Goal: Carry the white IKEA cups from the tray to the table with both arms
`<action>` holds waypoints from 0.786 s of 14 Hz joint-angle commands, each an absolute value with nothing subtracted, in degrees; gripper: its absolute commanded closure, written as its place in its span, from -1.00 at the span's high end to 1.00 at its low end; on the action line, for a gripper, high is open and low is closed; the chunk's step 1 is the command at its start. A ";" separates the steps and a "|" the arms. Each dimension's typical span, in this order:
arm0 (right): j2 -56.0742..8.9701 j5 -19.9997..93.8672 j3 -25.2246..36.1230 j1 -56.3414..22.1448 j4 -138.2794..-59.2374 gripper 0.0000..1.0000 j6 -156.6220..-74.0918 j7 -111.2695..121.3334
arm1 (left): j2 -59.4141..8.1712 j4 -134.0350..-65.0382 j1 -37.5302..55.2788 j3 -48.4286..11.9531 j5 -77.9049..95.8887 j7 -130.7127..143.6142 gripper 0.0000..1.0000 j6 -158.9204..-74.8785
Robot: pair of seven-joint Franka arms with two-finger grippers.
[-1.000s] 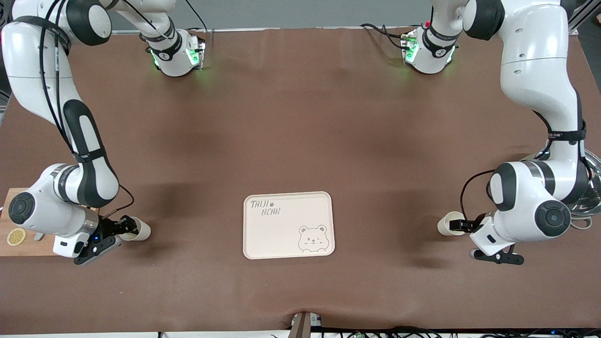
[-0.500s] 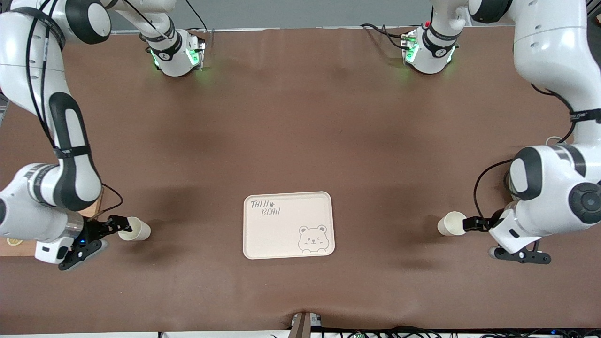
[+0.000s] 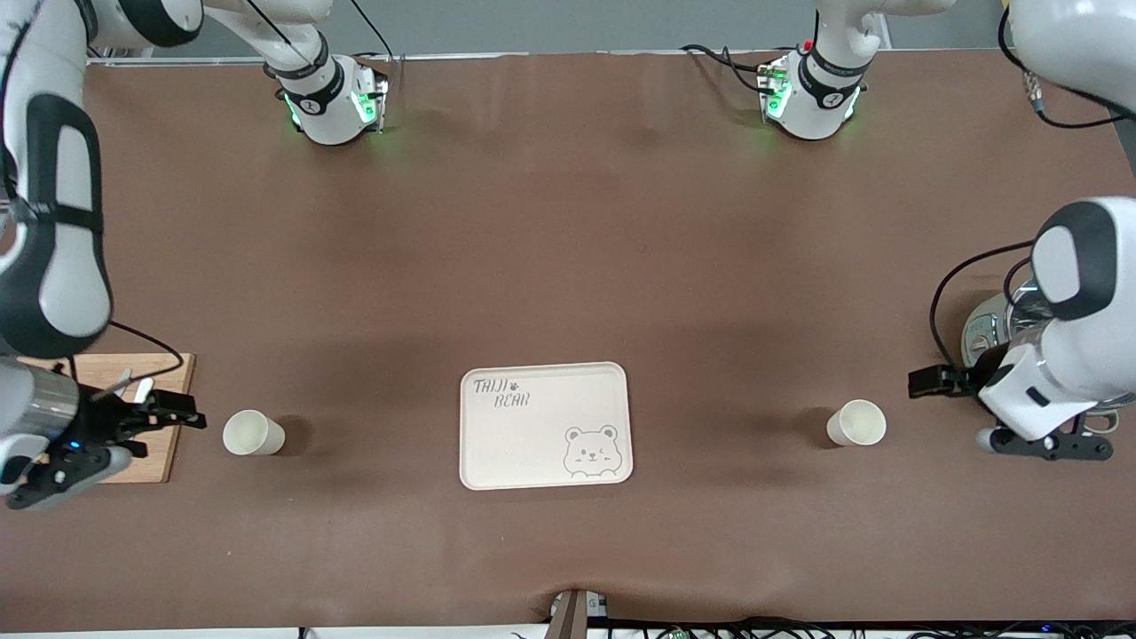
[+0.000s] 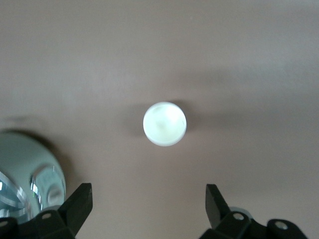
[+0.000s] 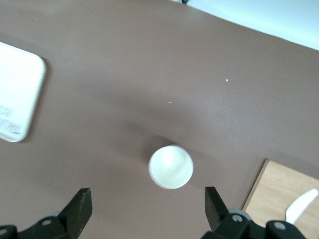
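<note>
Your right gripper (image 3: 182, 417) hangs with fingers spread and empty over the edge of the wooden board (image 3: 169, 461), just beside one white cup (image 3: 253, 433) standing upright on the brown table (image 3: 568, 266). You then meet the cream tray (image 3: 545, 425) in the middle, bare, with the second white cup (image 3: 857, 423) upright toward the left arm's end. Your left gripper (image 3: 923, 383) is released too, holding nothing, near what looks like a lidded pot (image 3: 998, 324), mostly hidden by the arm.
</note>
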State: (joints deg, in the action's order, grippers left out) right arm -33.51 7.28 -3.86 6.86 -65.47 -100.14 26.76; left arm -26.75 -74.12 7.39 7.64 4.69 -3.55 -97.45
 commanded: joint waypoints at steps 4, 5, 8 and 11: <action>-17.24 7.03 -2.81 7.64 -68.29 1.00 -83.43 17.49 | -18.03 -75.94 7.03 7.21 3.69 -1.67 1.00 -89.92; -15.31 7.12 -2.81 8.69 -69.60 1.00 -82.10 16.36 | -16.89 -75.94 7.03 7.21 3.69 -1.32 1.00 -88.87; -7.50 6.95 -2.90 9.06 -80.03 1.00 -83.40 9.07 | -13.19 -75.94 7.12 7.21 3.52 1.49 1.00 -85.18; -0.99 2.03 -3.52 7.12 -91.90 1.00 -89.89 5.98 | -10.73 -75.94 7.38 7.21 3.52 1.67 1.00 -83.68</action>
